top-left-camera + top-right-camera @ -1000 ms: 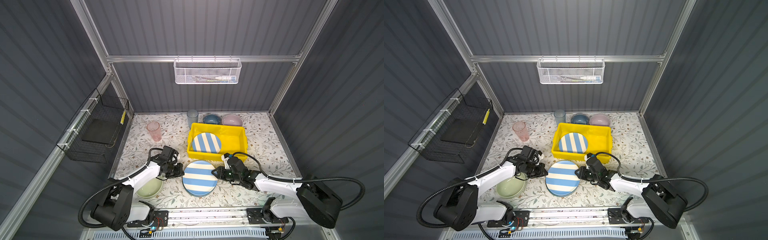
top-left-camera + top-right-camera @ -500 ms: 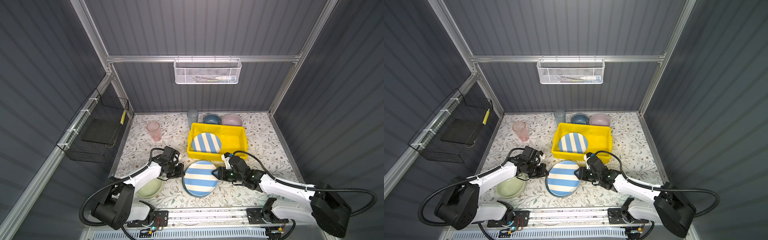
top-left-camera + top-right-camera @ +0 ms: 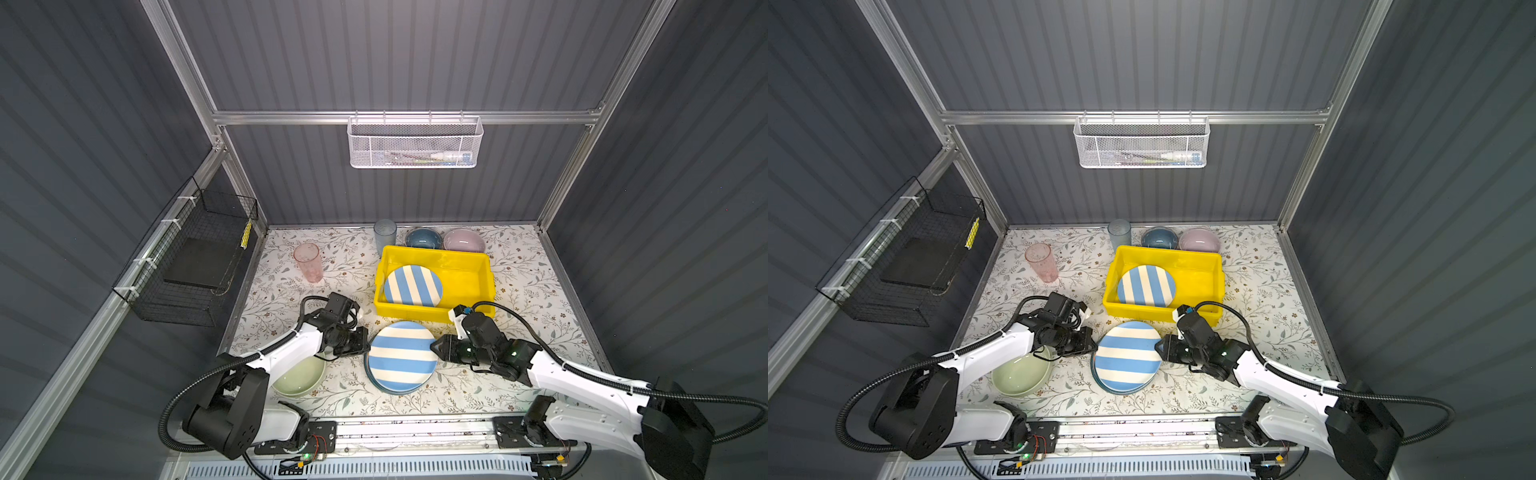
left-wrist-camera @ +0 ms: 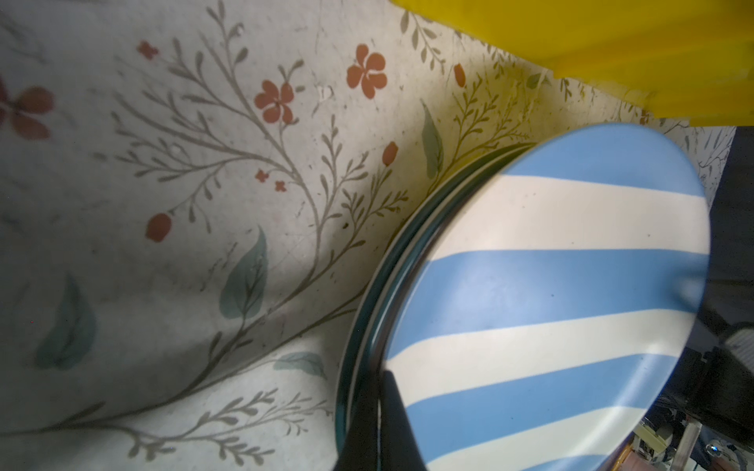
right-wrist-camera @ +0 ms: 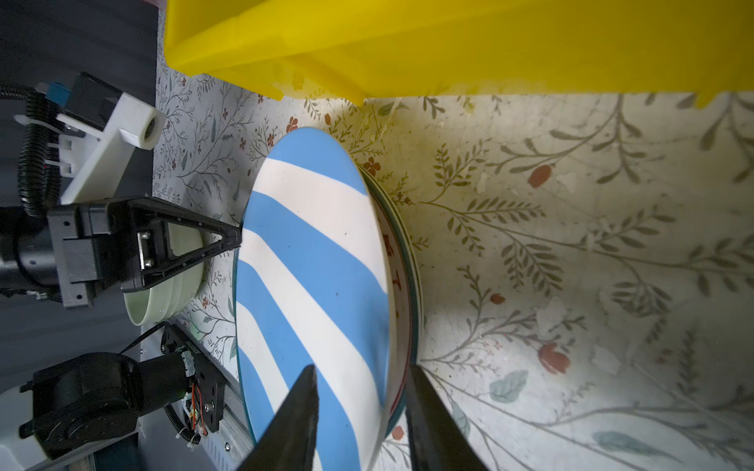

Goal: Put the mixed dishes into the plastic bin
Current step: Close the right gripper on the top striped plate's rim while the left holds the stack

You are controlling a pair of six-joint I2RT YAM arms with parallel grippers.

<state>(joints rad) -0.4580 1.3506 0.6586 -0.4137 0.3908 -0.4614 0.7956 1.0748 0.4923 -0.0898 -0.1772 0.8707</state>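
Some unreadable red lettering marks the lower plate [image 5: 396, 261]

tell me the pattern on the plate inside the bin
Broad blue and white stripes on the plate in the bin; clearest in a top view.

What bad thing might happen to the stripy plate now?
The right gripper straddles only the stripy plate's raised rim, above the plates beneath. The shut left gripper is at the left rim; a push may slide them all.
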